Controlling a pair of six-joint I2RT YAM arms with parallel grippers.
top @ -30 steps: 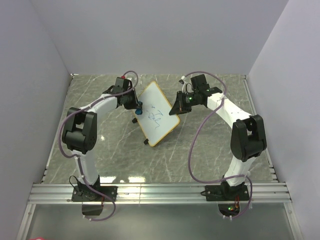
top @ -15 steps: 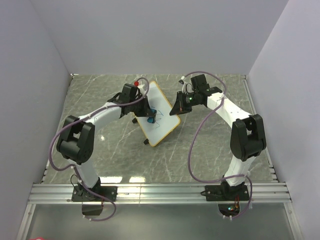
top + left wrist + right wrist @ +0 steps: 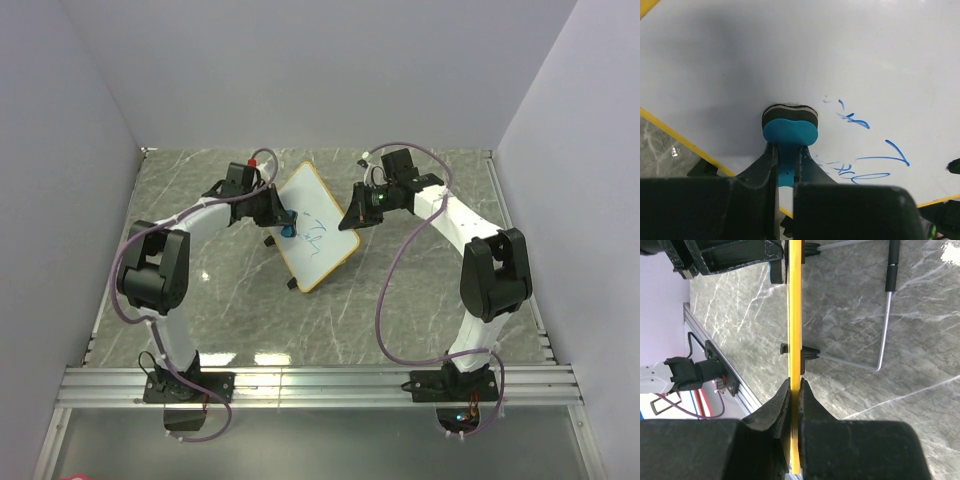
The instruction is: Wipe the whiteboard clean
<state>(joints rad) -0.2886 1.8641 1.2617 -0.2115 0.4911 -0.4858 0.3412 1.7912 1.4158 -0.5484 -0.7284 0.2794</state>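
Nearest me, well short of the whiteboard, runs the aluminium rail where both my bases are bolted. The purple cables loop up from it along each arm. Between the rail and the board lies the grey marble table.

The board stands tilted near the middle of that table, turned cornerwise to me. My left gripper is pinched narrow on the stem of a small blue eraser. The eraser's dark felt face is pressed flat against the white surface, on the board's left part. Just to the right of the eraser are blue scribbles, a few loops and short strokes. They are the only writing I can make out, and I cannot read them as letters or words.

My right gripper is clamped tight on the board's yellow frame at its right-hand edge, which my right wrist sees edge-on. Small black feet clip onto that frame, and from them a bent wire stand reaches out over the marble behind the board. On the writing side, my left arm's black housing blocks part of the view past the frame.

Beyond the board the table ends at a plain pale wall.
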